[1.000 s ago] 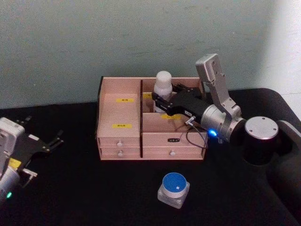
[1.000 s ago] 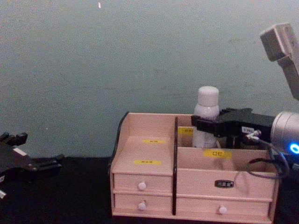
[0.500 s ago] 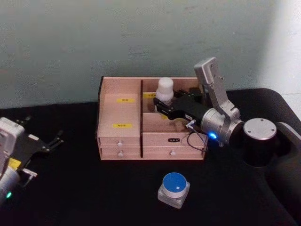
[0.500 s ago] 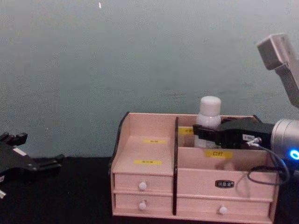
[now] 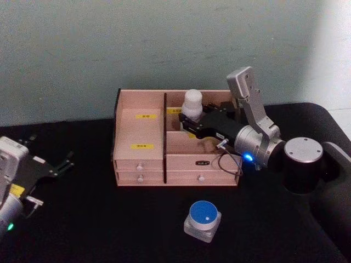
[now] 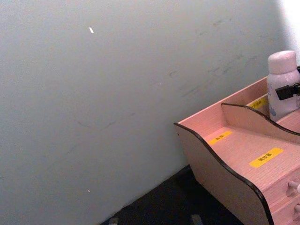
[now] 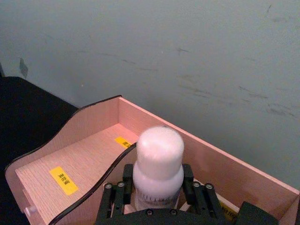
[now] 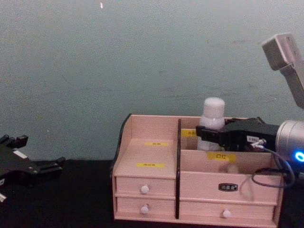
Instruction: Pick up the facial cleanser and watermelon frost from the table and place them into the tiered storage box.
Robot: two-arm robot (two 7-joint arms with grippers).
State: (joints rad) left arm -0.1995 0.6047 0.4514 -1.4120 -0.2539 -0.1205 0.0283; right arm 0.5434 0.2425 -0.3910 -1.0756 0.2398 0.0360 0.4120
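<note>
Teal wall point(image 5: 164, 38) behind and black counter point(image 5: 98, 219) below frame the box point(image 5: 141, 129), with the right end effector point(image 5: 190, 119) reaching over its right half from the side. Compared with a second ago the cleanser point(image 5: 192, 102) sits lower. More of its body has dropped behind the compartment wall, and only the cap and shoulder stand above the rim. It has hardly sunk further in the last half second. I judge that the bottle is at or near the floor of the back right compartment, so this first placement lacks only the release. The right end effector is about half open and opening around the cleanser, its fingers point(image 7: 116, 193) at the body just below the shoulder on both sides, and the bottle stands upright between them. The frost point(image 5: 203, 218) lies untouched on the counter in front of the box, well apart from this end effector and nearer the robot. The left end effector point(image 5: 50, 150) rests spread wide near the counter's left edge, idle.
</note>
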